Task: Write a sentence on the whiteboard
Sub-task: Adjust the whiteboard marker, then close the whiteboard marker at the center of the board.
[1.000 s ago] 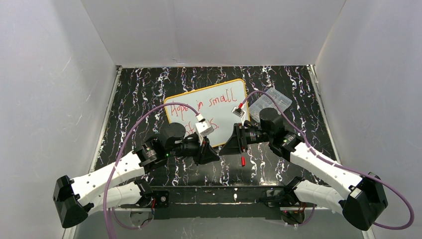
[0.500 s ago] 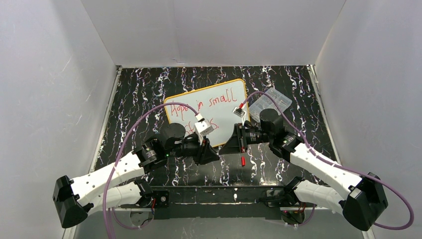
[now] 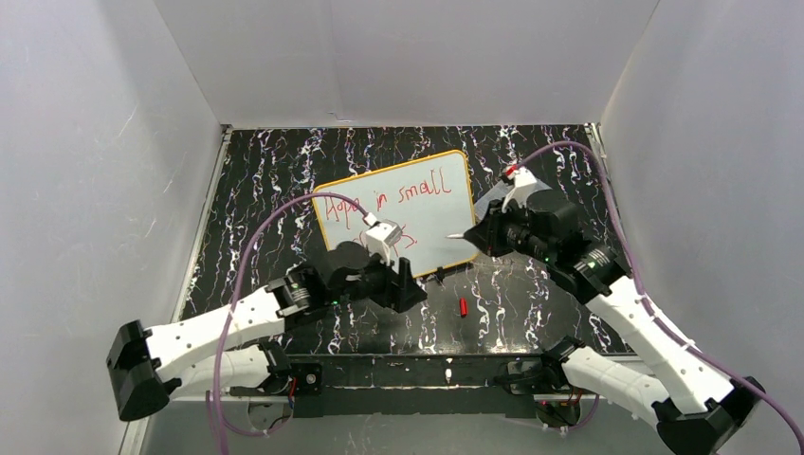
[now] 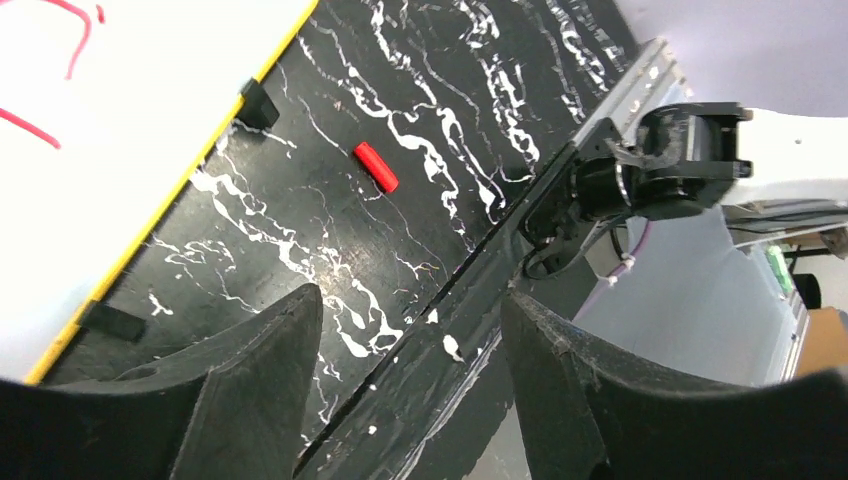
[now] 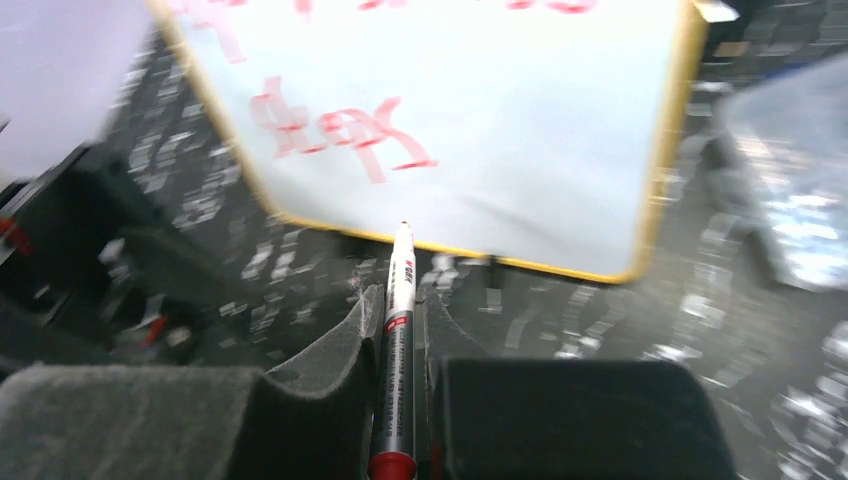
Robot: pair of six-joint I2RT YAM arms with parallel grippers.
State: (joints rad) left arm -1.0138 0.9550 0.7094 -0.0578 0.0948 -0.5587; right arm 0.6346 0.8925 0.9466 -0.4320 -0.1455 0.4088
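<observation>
The whiteboard [image 3: 427, 223] lies on the black marbled table, yellow-rimmed, with the sentence [image 3: 384, 199] in red letters across two lines. My right gripper [image 3: 477, 237] hovers at the board's near right corner, shut on a white marker [image 3: 458, 235]. In the right wrist view the marker [image 5: 397, 320] sits between the pads [image 5: 330, 360], tip pointing at the whiteboard [image 5: 500, 140] near the lower line of the sentence [image 5: 340, 125]. My left gripper [image 3: 410, 286] is open and empty by the board's near edge. In the left wrist view it [image 4: 412, 298] is over the table's front edge.
A red marker cap [image 3: 462, 305] lies on the table in front of the board, and the cap [image 4: 376, 166] shows in the left wrist view. A clear plastic box [image 5: 790, 200] stands right of the board. Black clips [image 4: 258, 103] stick out from the board's near edge.
Both grippers were together at the centre. The right one shut on the marker, the left one opened and let go, and the right arm swung back and right with the marker.
</observation>
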